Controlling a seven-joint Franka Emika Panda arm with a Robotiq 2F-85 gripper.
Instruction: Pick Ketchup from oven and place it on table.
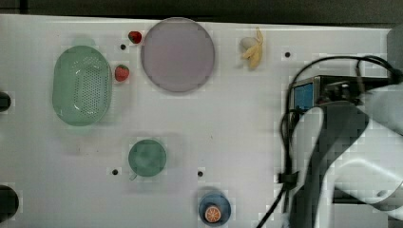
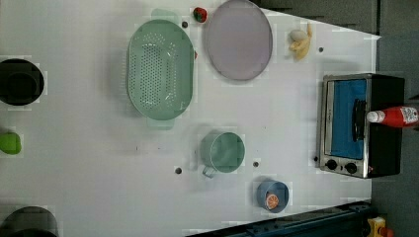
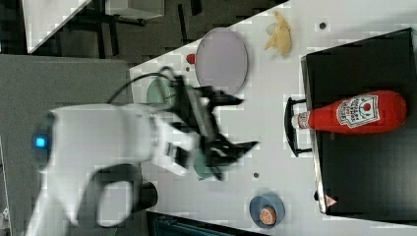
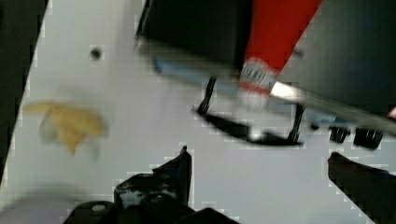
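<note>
The ketchup (image 3: 354,114) is a red squeeze bottle lying on its side on the black oven's roof (image 3: 364,162), white cap over the door handle. The left view shows the ketchup (image 2: 395,117) on the oven (image 2: 356,126) at the table's (image 2: 89,173) right end. My gripper (image 3: 243,123) hovers open over the table (image 3: 265,78) in front of the oven door, apart from the bottle, nothing between its fingers. In the wrist view the gripper (image 4: 261,172) faces the oven handle (image 4: 252,133) and the ketchup (image 4: 275,32) beyond it. The arm covers most of the oven (image 1: 313,92) in the top view.
A lilac plate (image 1: 177,54), a green colander (image 1: 82,85), a green mug (image 1: 147,158) and a blue bowl holding an orange slice (image 1: 214,210) stand on the table (image 1: 228,118). A peeled banana (image 1: 253,47) and two strawberries (image 1: 122,72) lie near the plate.
</note>
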